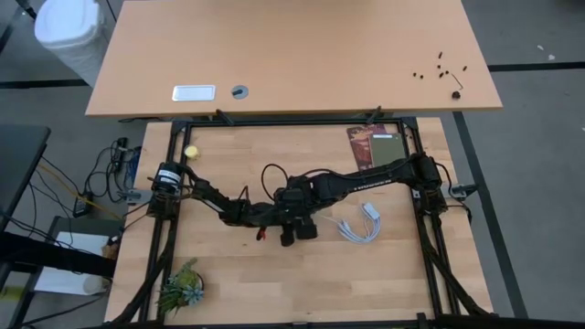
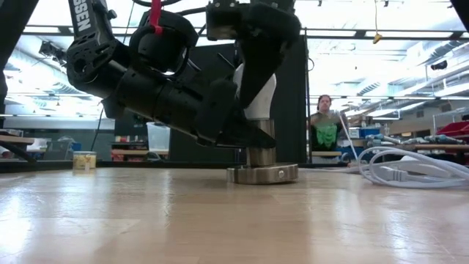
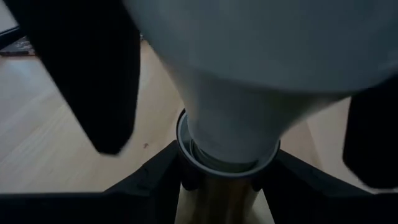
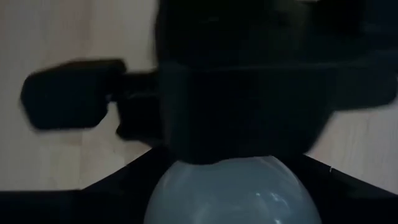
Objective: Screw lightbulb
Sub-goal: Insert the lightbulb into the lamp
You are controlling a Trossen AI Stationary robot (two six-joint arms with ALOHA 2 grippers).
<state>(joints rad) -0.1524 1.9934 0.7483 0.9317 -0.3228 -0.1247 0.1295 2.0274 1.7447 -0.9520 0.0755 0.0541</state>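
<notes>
The bulb stands upright in the socket near the middle of the table, its narrow base seated in the metal collar. The right pincer comes down from above and grips the bulb's dome, its fingers closed against the white glass. The left pincer reaches in low from the side and clamps the socket's brass neck just under the bulb; in the left wrist view its two dark fingers sit on either side of that neck. A coiled white cable lies just right of the arms. A small jar with yellow in it rests near the table's left edge, a plant at the front left corner. A person sits in the room beyond.
</notes>
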